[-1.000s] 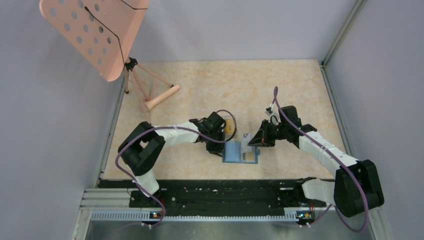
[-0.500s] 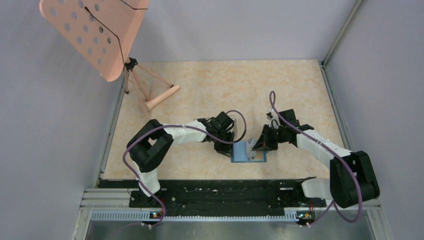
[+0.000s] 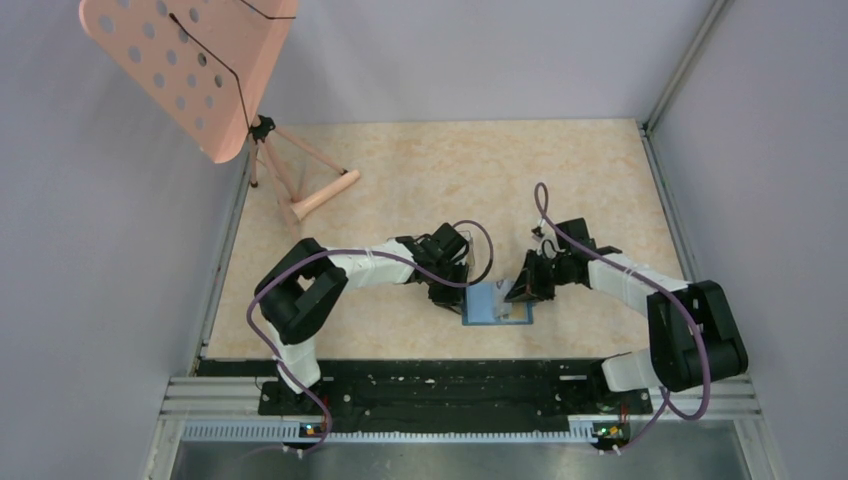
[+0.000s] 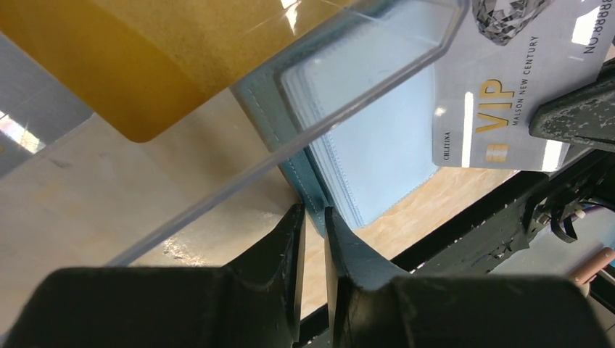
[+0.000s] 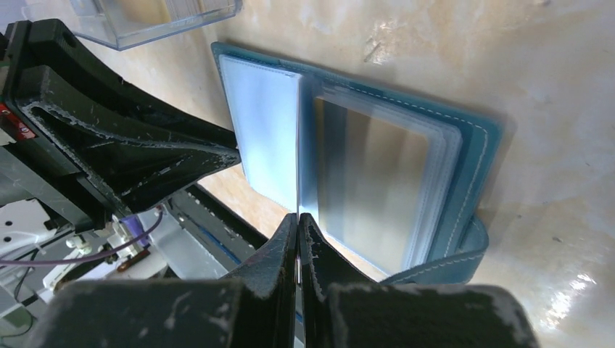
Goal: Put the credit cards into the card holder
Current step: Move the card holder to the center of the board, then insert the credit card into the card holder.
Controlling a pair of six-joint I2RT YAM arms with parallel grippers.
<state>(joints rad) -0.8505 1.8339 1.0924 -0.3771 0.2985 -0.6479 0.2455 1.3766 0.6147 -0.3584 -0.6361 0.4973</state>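
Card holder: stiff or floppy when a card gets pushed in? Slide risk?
Probably floppy: the card holder has a soft stitched cover and loose clear sleeves. Likely light, apt to slide on the smooth table; the left gripper pinches its edge, the right gripper holds the VIP card.

On table (image 3: 450,180): card holder (image 3: 490,305) between left tool (image 4: 312,217), right tool (image 5: 299,221); card (image 4: 508,87) above.

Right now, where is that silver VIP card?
Top view, near front centre: VIP card pinched in the right tool, over the open card holder.
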